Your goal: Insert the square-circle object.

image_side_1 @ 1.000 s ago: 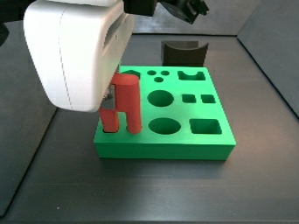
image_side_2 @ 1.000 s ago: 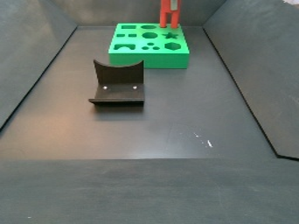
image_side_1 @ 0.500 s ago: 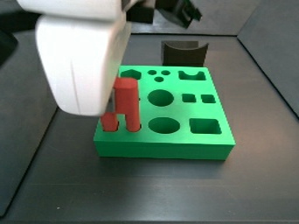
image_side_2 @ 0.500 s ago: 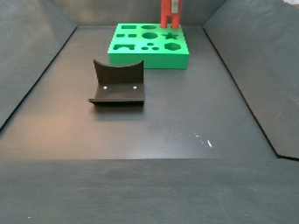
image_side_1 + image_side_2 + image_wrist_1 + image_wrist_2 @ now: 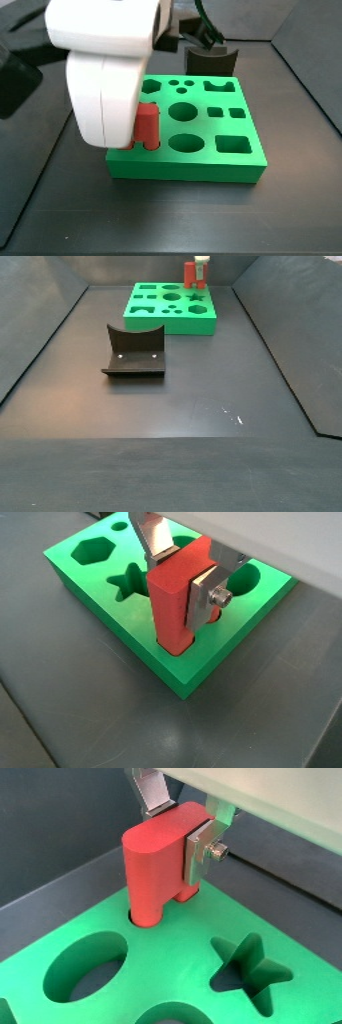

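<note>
In a wrist view, the gripper (image 5: 190, 574) is closed on the tall red piece (image 5: 177, 604). One silver finger (image 5: 158, 534) presses one side of the red piece and another presses the opposite side. The red piece stands upright, and its low end sits in a hole near a corner of the green block (image 5: 114, 609). A star hole (image 5: 127, 584) lies just beside the red piece.

In a wrist view, the gripper (image 5: 181, 830) holds the red piece (image 5: 160, 863) near its top. The round column goes down into a hole in the green block (image 5: 147, 963). A star hole (image 5: 250, 974) and a big round hole (image 5: 86, 967) are near it.

In a side view, the big white arm (image 5: 107, 70) hides the gripper. The red piece (image 5: 147, 127) pokes up from the green block (image 5: 201, 140). A dark curved block (image 5: 207, 57) stands behind the green block.

In a side view, the red piece (image 5: 193, 273) stands at the far corner of the green block (image 5: 171, 308). The dark curved block (image 5: 134, 352) sits well apart from the green block, on the floor (image 5: 174, 426).

No words or labels can be read on anything.
</note>
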